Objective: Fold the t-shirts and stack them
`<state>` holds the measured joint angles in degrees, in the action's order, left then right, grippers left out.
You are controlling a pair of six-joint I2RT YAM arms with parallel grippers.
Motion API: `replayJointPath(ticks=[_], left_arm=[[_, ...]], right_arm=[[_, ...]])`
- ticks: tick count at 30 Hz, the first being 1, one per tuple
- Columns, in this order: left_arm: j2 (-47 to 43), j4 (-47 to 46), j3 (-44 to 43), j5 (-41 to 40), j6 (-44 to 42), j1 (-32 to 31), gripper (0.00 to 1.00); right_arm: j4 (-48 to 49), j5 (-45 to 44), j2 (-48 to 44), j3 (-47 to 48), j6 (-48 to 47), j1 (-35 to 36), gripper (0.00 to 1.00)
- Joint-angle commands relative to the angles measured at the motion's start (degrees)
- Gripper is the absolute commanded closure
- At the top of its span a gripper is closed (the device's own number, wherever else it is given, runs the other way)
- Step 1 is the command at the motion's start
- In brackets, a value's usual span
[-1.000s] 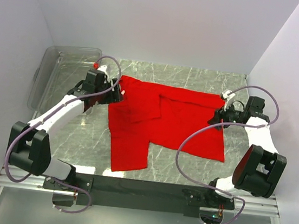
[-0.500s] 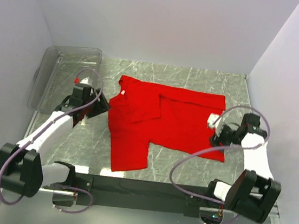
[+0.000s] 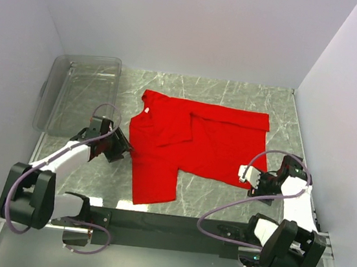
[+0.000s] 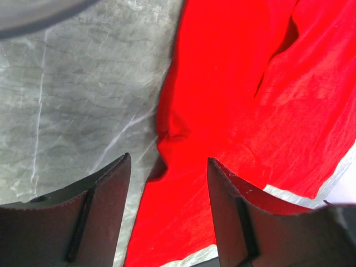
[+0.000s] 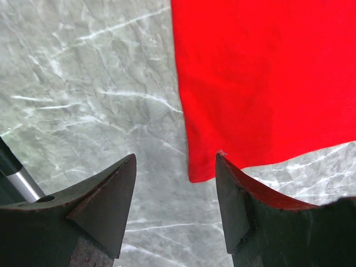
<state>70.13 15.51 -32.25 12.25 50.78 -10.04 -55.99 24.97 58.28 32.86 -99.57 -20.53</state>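
While left end effector (image 4: 167,158) and right end effector (image 5: 176,156) gape empty, the bright red t-shirt (image 3: 213,144) lies partly folded, white neck label (image 3: 147,109) unreadable.

The red t-shirt (image 4: 222,111) runs past the top edge in 2 wrist views.

White arm links (image 3: 65,155), black joints (image 3: 28,193) — looped mauve cables (image 3: 107,106) — dark wedge-shaped fingers (image 4: 83,217).

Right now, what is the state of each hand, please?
Left hand: open, holding nothing, at the edge of the t-shirt.
Right hand: open, holding nothing.
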Motion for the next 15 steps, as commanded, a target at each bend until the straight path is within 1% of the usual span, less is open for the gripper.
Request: replayJointPath(ticks=[1,10,13,15], left_arm=[[1.5,-3.72,-0.18,1.81,0.9,0.11,0.38],[5.45,-5.05,-1.06,1.81,1.33,0.11,0.39],[7.21,-5.57,-1.23,1.99,1.6,0.11,0.4],[8.61,-6.19,-1.24,2.51,1.77,0.02,0.43]], right_arm=[[2.45,-2.3,0.6,-0.08,-0.89,-0.21,0.35],[7.64,-3.09,6.13,-0.17,2.8,2.25,0.37],[8.52,-3.09,6.67,-0.52,3.68,2.43,0.38],[8.7,-2.3,7.02,-0.26,4.64,2.43,0.39]])
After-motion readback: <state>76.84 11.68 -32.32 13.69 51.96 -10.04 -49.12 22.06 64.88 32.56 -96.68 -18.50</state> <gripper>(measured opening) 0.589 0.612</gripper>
